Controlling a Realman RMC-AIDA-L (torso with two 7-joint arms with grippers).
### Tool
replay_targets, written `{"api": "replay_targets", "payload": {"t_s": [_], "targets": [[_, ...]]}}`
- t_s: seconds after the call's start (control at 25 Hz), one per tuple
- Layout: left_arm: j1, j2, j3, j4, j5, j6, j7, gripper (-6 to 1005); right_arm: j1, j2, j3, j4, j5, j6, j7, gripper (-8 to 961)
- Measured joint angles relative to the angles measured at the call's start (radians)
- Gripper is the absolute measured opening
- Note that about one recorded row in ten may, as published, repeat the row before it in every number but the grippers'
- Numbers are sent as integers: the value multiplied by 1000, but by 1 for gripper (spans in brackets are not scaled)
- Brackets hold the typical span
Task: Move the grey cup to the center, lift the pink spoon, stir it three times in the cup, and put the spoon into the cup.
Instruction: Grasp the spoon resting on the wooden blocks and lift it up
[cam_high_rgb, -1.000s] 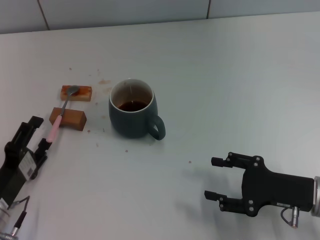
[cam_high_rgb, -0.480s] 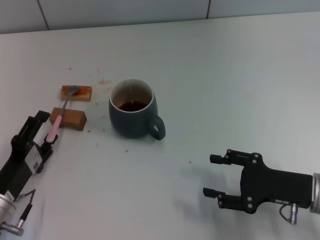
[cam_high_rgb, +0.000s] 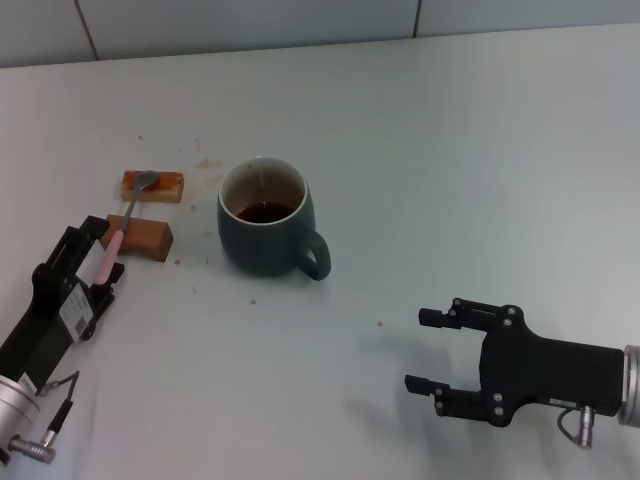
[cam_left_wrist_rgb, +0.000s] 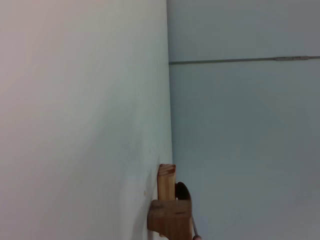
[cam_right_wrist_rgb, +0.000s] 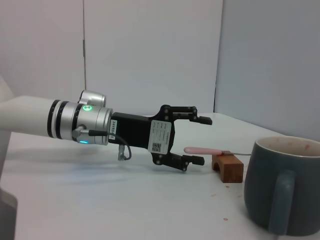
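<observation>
Straddling the pink spoon: left end effector, fingers spread, gripping nothing.
White desk, tiled wall far; right end effector open, empty, near right.

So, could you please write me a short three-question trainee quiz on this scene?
1. True or false: the pink spoon lies across two wooden blocks.
2. The left gripper is: A) shut on the spoon's handle, B) open around the handle, C) over the cup.
3. Fill in: the cup's handle points toward the ___ gripper.

Key: 1 true; 2 B; 3 right.
</observation>
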Motion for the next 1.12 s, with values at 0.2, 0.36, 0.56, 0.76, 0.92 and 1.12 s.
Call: {"api": "replay_targets", "payload": {"t_s": [0.2,0.36,0.56,0.76,0.92,1.12], "targets": [[-3,0,0,0,0,-6,0,807,-1,0,0,0,1,-2,0,715],[-12,0,0,0,0,-14,-1,806,-3,1,0,0,1,-3,1,715],[-18,-1,0,0,-1,-18,-1,807,-2,1,0,1,1,-4,1,715],[-20,-2,-4,-9,-3,-29,-1,804,-2,2,0,3,0,-4,1,715],[-22,-2,-4,-10,-3,-30,-1,801,-2,2,0,4,0,-4,1,715],[-28,-2,-5,-14,-3,-46,-6,798,-2,2,0,3,0,-6,1,715]]}}
